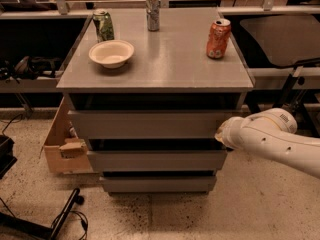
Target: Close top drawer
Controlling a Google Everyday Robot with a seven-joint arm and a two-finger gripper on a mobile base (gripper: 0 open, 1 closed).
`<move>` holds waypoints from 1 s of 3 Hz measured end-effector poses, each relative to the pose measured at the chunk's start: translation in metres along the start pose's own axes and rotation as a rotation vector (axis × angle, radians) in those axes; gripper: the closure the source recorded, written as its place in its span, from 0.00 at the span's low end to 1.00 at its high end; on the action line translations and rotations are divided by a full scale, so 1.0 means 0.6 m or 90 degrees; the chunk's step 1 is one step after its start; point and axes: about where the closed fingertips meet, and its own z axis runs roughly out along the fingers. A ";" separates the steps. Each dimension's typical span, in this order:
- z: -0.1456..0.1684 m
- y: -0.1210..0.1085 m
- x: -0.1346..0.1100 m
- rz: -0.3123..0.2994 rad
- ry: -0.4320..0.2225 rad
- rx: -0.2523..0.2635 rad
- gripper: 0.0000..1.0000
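Observation:
The top drawer (pixel 150 124) is the uppermost of three grey drawers under the grey cabinet top (pixel 165 64). Its flat grey front stands out a little from the cabinet, with a dark gap above it. My white arm comes in from the right. The gripper (pixel 222 134) is at the arm's end, at the right end of the top drawer's front, about touching it. The arm's white body hides the fingers.
On the cabinet top stand a green can (pixel 103 25), a silver can (pixel 153 12), an orange can (pixel 218 38) and a white bowl (pixel 111 52). A cardboard box (pixel 62 144) sits left of the cabinet. Cables and a black stand (pixel 55 219) lie on the floor at lower left.

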 end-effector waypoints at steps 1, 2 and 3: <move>0.000 0.000 0.000 0.000 0.000 0.000 0.39; 0.000 0.000 0.000 0.000 0.000 0.000 0.15; 0.000 0.000 0.000 0.000 0.000 0.000 0.00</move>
